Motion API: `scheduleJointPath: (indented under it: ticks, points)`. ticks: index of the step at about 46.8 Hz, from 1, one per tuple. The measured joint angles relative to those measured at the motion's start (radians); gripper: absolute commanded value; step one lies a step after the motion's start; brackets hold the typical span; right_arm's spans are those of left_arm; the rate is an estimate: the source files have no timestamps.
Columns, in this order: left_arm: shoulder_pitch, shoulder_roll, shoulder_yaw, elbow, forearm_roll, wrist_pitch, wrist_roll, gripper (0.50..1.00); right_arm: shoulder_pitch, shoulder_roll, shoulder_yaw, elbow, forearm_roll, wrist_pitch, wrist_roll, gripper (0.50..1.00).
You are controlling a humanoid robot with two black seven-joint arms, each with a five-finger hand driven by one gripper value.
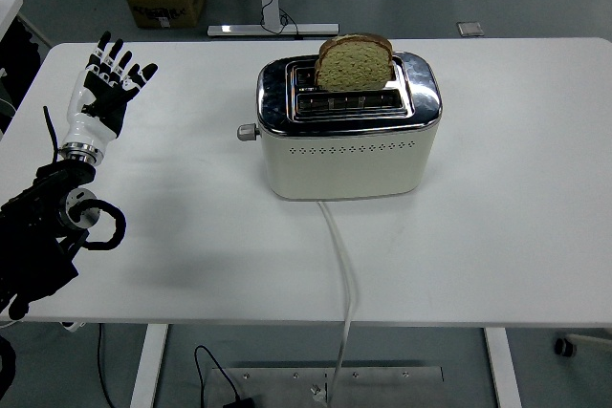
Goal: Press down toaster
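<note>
While the left hand (107, 83) hovers with fingers spread near the counter's (516, 226) left edge, one cream and chrome two-slot toaster (346, 131) sits mid-counter.
Its long axis runs left to right, lever knob (248, 132) pointing left; one brown bread slice (354, 62) stands in the far slot, one white cord (341, 284) trails toward the near edge.

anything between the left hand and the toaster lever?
Nothing visible. The left robot hand is open over the table's left side, and only bare white table lies between it and the lever knob on the toaster left end. The bread slice sits up top, clear.
</note>
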Motion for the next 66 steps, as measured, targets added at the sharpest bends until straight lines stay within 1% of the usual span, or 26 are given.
scheduleJointPath:
  ticks: [7, 10, 19, 40, 49, 58, 62, 66]
  points:
    - [0.003, -0.006, -0.001, 0.000, -0.001, 0.032, 0.000, 1.000, 0.000, 0.000, 0.000, 0.000, 0.000, 0.000, 0.000, 0.998]
    - [0.008, -0.005, -0.002, 0.000, -0.006, 0.035, 0.000, 1.000, 0.000, 0.000, 0.000, 0.000, 0.000, 0.000, 0.000, 0.998]
    - [0.018, -0.004, 0.000, -0.001, -0.018, 0.035, 0.000, 1.000, 0.000, 0.000, 0.000, 0.000, 0.000, 0.000, 0.000, 0.998]
    - [0.009, -0.004, -0.003, -0.002, -0.018, 0.034, 0.000, 1.000, 0.000, 0.000, 0.000, 0.000, 0.000, 0.000, 0.000, 0.998]
    - [0.004, -0.005, -0.009, -0.011, -0.028, 0.023, 0.000, 1.000, 0.000, 0.000, 0.000, 0.000, 0.000, 0.000, 0.000, 0.998]
    - [0.004, 0.025, 0.000, -0.013, 0.011, 0.018, 0.000, 1.000, 0.000, 0.000, 0.000, 0.000, 0.000, 0.000, 0.000, 0.998]
    - [0.002, 0.052, 0.003, -0.013, 0.062, 0.018, 0.000, 1.000, 0.000, 0.000, 0.000, 0.000, 0.000, 0.000, 0.000, 0.998]
    - [-0.003, 0.057, 0.003, -0.015, 0.112, 0.018, 0.000, 1.000, 0.000, 0.000, 0.000, 0.000, 0.000, 0.000, 0.000, 0.998]
